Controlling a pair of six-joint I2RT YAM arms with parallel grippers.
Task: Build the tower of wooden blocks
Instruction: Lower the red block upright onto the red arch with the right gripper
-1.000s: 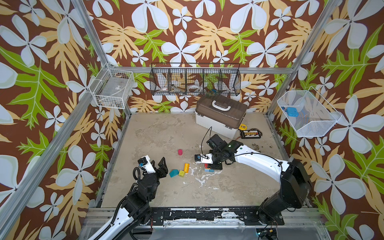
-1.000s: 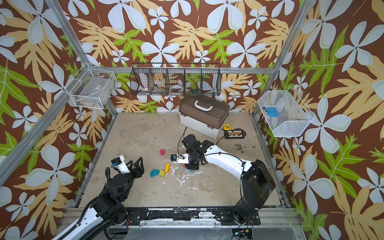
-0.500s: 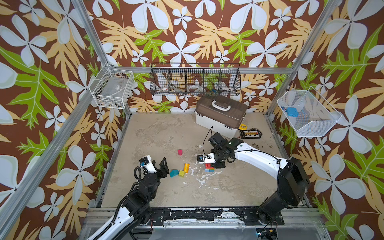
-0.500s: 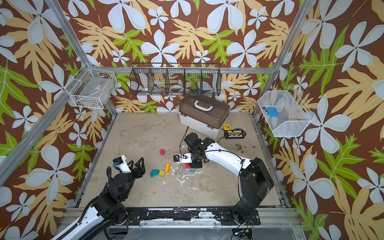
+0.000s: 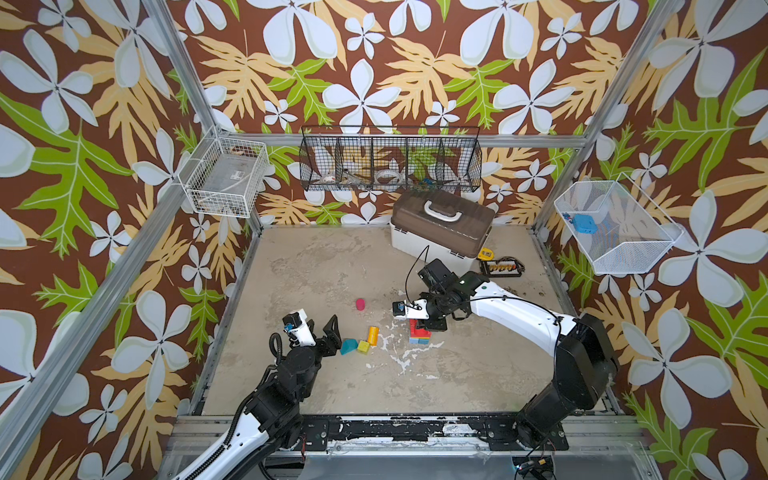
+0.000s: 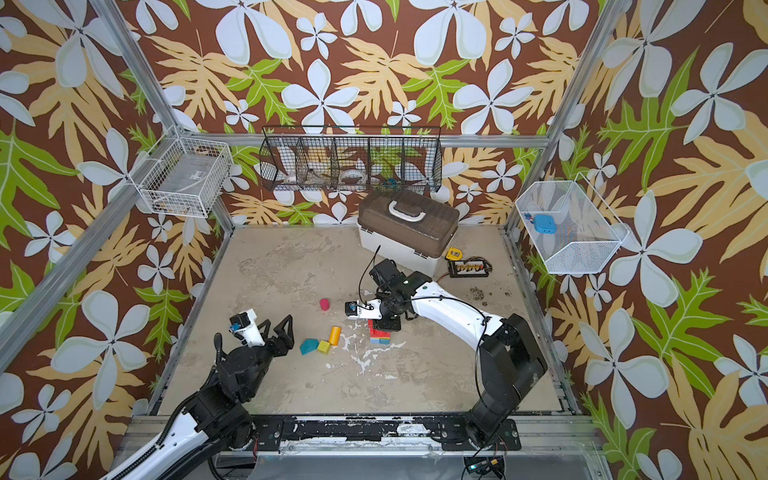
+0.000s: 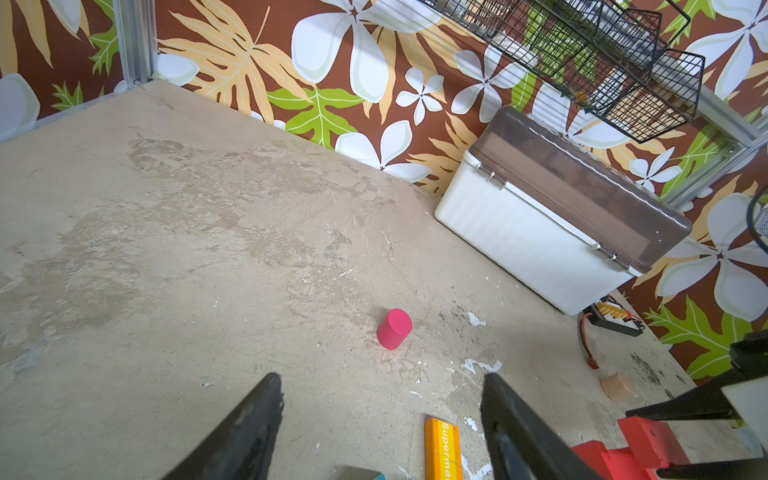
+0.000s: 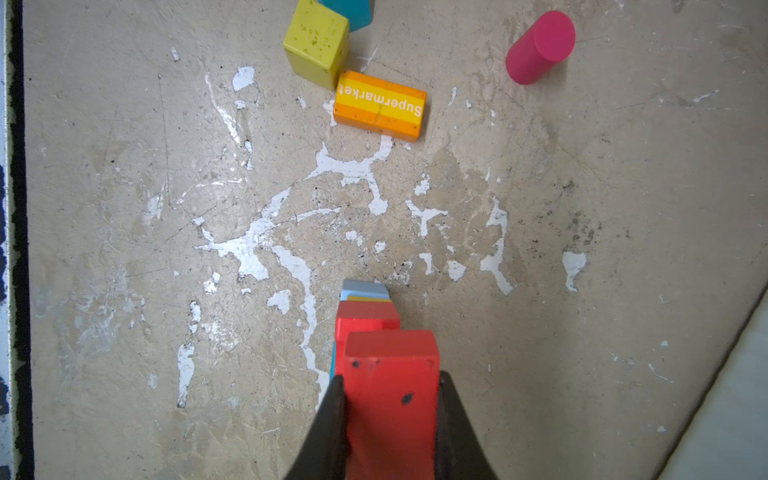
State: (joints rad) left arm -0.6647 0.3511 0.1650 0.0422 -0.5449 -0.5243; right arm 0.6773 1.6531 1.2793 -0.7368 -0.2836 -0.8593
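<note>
My right pincer (image 8: 390, 384) clamps the red block (image 8: 390, 357) straight above the tower (image 5: 419, 337), while my left pincer (image 7: 382, 378) gapes empty beside the teal block (image 5: 348, 346).

Crouched low at the front with the left arm (image 5: 266, 399) — wrist tipped forward, left gripper (image 6: 276, 328) spread wide with nothing between the jaws. Stretched well in from the other side with the right arm (image 5: 519, 311) — elbow raised, forearm sloping down, wrist bent over, right gripper (image 8: 390, 382) clamped on both flanks of a red block (image 8: 390, 353), pointing down at a slant.
</note>
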